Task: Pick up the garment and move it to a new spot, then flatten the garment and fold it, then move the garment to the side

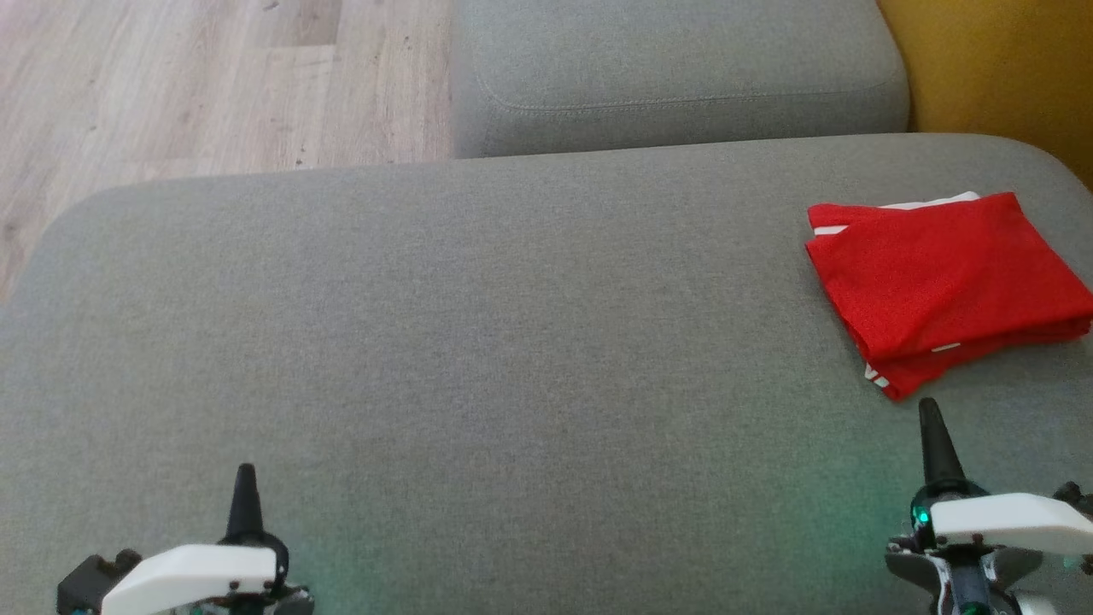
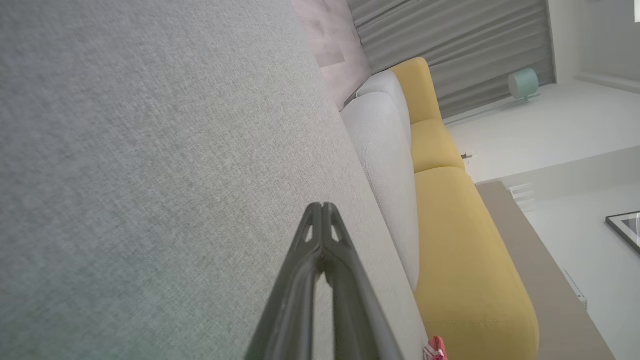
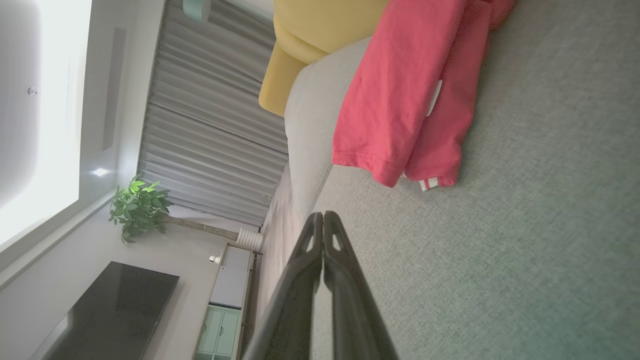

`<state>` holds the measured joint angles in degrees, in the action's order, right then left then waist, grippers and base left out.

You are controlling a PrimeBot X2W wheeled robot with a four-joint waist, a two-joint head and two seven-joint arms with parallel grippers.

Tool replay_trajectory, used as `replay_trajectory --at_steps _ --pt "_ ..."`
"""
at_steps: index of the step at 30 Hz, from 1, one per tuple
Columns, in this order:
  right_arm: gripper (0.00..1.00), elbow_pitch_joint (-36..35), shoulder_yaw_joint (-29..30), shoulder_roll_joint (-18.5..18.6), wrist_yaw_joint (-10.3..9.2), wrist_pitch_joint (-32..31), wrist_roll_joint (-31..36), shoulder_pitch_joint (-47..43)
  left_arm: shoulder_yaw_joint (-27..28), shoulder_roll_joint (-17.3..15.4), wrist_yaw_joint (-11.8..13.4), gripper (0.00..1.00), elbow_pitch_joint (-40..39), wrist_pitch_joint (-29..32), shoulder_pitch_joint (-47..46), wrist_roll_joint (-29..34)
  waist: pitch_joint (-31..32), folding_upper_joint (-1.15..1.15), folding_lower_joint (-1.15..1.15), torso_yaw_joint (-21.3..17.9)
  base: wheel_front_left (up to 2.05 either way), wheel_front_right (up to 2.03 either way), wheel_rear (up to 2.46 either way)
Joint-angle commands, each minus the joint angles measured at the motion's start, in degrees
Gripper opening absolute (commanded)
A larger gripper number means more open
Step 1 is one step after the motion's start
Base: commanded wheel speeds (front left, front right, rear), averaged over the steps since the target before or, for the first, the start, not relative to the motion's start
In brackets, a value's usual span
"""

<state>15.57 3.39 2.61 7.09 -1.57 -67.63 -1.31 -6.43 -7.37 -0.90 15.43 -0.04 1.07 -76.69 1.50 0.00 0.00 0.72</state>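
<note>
- Garment (image 1: 939, 282) lies folded at the far right of the grey sofa seat (image 1: 512, 342), close to the seat's right edge.
- Our left tool (image 1: 245, 500) sits low at the near left. Its fingers are pressed together, empty, and point away from us over bare fabric, well apart from the garment.
- Our right tool (image 1: 937, 436) sits at the near right, likewise clenched and empty. Its tip is near the garment's near corner without touching it.
- Between the two tools and out to the seat's far edge we see a wide stretch of bare fabric.
- Past that far edge are wooden floor (image 1: 171, 85) at the left, a second grey cushion (image 1: 675, 68) in the middle and a yellow cushion (image 1: 999, 60) at the right.
- We see the garment as a red, roughly rectangular stack of layers with a smooth top. Thin white stripes peek out at its far edge and near corner, and the right wrist view shows a stitched hem along one edge.
</note>
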Motion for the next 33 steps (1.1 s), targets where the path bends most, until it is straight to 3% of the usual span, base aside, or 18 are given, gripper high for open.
replay_trajectory --at_steps 1,33 --pt "0.00 -1.76 -0.50 0.95 0.29 -0.34 -1.77 3.20 2.57 0.05 -0.69 0.00 -1.64 0.41 -3.71 -1.05 -0.05 0.00 0.00 -0.02 0.00 0.00 0.00" --pt "0.00 -1.61 1.92 0.95 0.39 -3.77 -22.79 6.96 11.55 3.77 -5.96 0.00 -1.40 5.63 -6.86 -14.18 -1.51 0.00 0.00 -0.65 0.00 0.00 0.00"
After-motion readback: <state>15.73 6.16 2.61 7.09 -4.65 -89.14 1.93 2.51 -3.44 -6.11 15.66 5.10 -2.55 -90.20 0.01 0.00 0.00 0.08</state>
